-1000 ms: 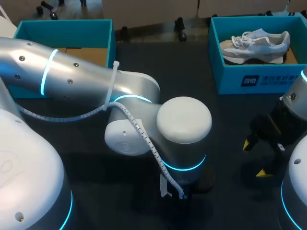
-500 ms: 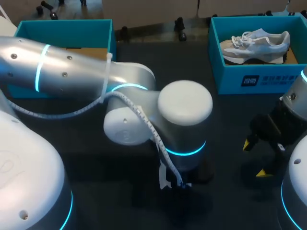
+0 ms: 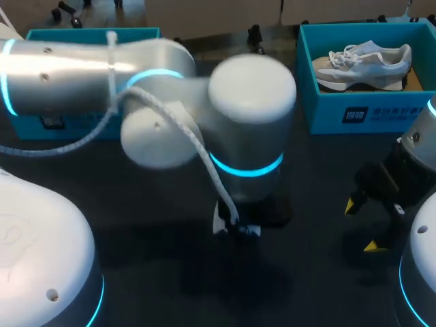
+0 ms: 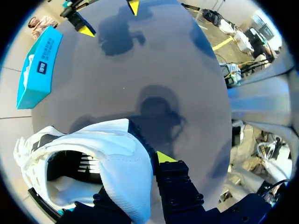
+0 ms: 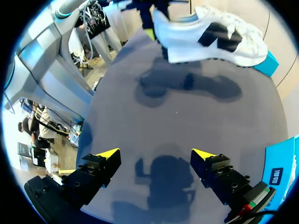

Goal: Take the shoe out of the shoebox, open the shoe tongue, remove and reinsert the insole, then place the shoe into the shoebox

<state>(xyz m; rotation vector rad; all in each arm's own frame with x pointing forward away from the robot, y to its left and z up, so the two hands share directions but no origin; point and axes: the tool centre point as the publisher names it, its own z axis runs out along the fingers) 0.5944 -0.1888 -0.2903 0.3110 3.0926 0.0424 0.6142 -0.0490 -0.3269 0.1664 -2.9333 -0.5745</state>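
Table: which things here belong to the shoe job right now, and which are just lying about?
In the job:
white shoe, held above the table in the left gripper
left shoebox, at the table's far left
right gripper, open, holding nothing

Probably just lying about:
right shoebox, at the far right
second shoe, lying inside it

Silver left arm point(image 3: 68, 75) has cyan rings; right hand point(image 3: 362, 225) is black, yellow-tipped.

satin smooth silver metal-look shell on left arm point(image 3: 61, 75), ribbed white plastic cable sleeve point(image 3: 219, 187), matt dark table point(image 3: 163, 231), matt teal cardboard shoebox point(image 3: 354, 112) far right, white shoe point(image 4: 117, 158) with smooth leather-look upper and padded cloth lining, matt black plastic right gripper point(image 5: 155, 154)
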